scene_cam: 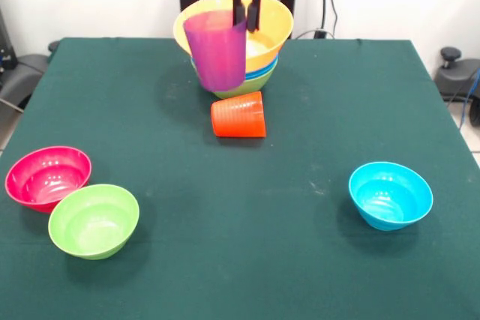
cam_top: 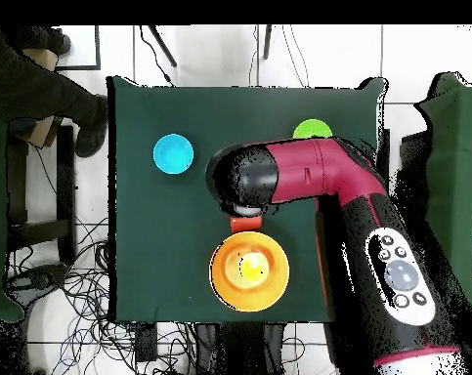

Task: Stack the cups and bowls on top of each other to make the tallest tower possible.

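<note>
- The purple cup (scene_cam: 217,50) hangs tilted in the air, in front of the tower (scene_cam: 234,43) of nested bowls at the table's far edge.
- The gripper (scene_cam: 246,10) is clamped on the cup's rim.
- We judge the carry step is in hand; next, we must bring the cup over the orange-yellow bowl (scene_cam: 274,24) and release.
- The orange-red cup (scene_cam: 238,115) lies on its side just before the tower; the overhead view probably hides the purple cup under the arm (cam_top: 308,176).

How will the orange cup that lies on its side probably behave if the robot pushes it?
The orange cup lies on its side on the cloth, so a sideways push would probably roll it. It narrows toward one end, so it would likely curve, not go straight. It looks like thin plastic, probably light; its ribs may give some grip.
</note>
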You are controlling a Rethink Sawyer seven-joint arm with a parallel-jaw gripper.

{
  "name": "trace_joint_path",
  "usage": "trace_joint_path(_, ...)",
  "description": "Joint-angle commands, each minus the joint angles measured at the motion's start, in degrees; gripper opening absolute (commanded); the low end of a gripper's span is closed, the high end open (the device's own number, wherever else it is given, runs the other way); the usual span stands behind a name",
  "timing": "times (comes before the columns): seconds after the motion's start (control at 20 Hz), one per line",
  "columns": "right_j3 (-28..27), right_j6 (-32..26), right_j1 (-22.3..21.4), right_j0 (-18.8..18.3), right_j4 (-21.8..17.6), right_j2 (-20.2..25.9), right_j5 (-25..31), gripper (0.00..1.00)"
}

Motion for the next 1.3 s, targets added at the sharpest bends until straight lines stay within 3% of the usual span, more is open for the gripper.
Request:
trace_joint_path(0.05, 9.55, 0.94, -3.96, 0.16, 1.66, -3.3, 2.57, 0.0)
trace_joint_path(0.8, 22.6, -1.11, -17.36, -1.45, 9.98, -5.43, 3.19, 0.0)
trace_joint_path(1.3, 27.8, -2.15, -21.49, -2.62, 11.45, -6.14, 1.37, 0.0)
